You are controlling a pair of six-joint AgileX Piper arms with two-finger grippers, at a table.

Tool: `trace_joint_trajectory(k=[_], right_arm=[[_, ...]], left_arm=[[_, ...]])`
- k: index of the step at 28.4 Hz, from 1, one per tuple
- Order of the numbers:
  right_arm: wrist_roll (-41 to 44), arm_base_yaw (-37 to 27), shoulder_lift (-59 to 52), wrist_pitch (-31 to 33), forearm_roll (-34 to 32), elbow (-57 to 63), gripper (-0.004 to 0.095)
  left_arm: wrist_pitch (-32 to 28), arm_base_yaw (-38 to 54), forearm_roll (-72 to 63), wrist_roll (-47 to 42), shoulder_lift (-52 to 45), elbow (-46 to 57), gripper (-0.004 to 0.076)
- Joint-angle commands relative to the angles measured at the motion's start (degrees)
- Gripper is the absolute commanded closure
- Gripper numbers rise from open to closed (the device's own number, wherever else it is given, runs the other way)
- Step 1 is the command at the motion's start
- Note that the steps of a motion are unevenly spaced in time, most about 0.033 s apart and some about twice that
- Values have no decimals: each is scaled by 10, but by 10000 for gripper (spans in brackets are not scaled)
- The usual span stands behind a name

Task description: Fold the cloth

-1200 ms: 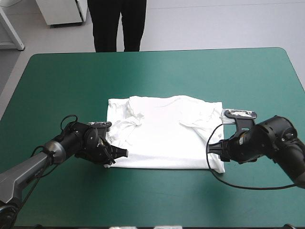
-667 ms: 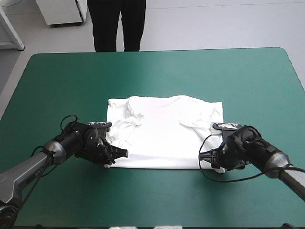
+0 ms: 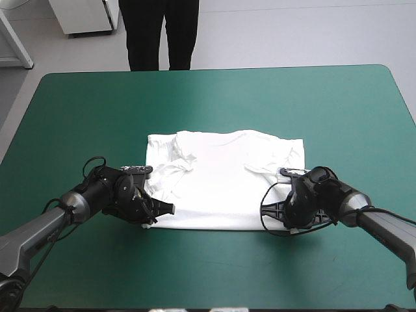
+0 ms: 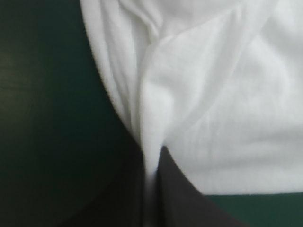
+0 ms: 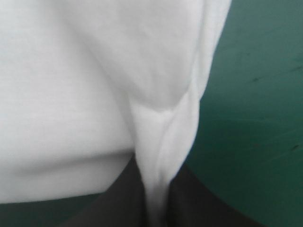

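Now clamped on the T-shirt's (image 3: 224, 185) near corners, left gripper (image 3: 153, 216) at 7 o'clock, right gripper (image 3: 290, 221) at 5 o'clock, likely for folding that edge toward 12 o'clock.

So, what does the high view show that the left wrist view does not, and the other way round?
Only the high view shows the whole T-shirt, lying flat as a rectangle, and the right hand at its near right corner. Only the left wrist view shows the grip itself: a ridge of white fabric pinched between the black fingers of the left hand, all but shut. Both show the left hand at the T-shirt's near left corner and the teal-green cover under it.
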Motion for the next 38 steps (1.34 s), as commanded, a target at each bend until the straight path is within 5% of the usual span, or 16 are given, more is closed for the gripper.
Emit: trace_joint_trajectory(k=[1, 20, 38], right_arm=[[-8, 1, 10, 13, 1, 15, 925], [-13, 1, -126, 102, -91, -150, 925], [-102, -131, -13, 39, -74, -298, 925]], left_arm=[[21, -1, 33, 1, 20, 22, 734], [135, -1, 47, 77, 19, -251, 734], [58, -1, 131, 75, 111, -421, 734]])
